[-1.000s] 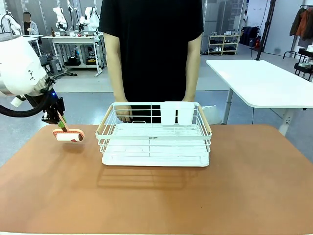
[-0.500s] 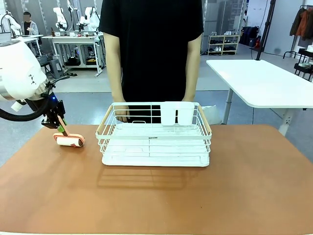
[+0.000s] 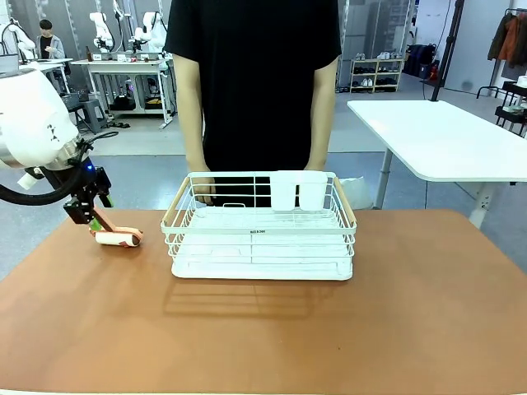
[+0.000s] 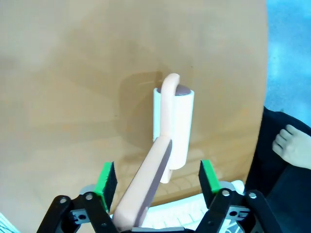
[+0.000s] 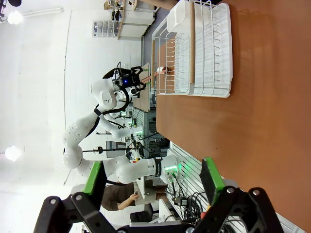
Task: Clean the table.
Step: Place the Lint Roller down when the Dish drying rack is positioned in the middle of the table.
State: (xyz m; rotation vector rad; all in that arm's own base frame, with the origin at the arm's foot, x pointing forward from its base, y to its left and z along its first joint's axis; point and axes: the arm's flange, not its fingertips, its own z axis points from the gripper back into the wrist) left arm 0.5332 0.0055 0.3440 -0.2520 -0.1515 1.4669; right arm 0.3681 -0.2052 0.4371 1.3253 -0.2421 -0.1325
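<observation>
Across the table (image 3: 272, 329), the lint roller (image 3: 116, 238) is being left lying beside the dish rack (image 3: 262, 234), its handle between the spread left gripper (image 4: 158, 182) fingers, so snagging is being risked.

A white wire dish rack (image 3: 262, 234) with wooden handles sits mid-scene; a pink-handled lint roller with a white roll (image 3: 116, 237) lies left of it (handle tilted up). A white-topped side counter (image 3: 445, 136) stands far right.
</observation>
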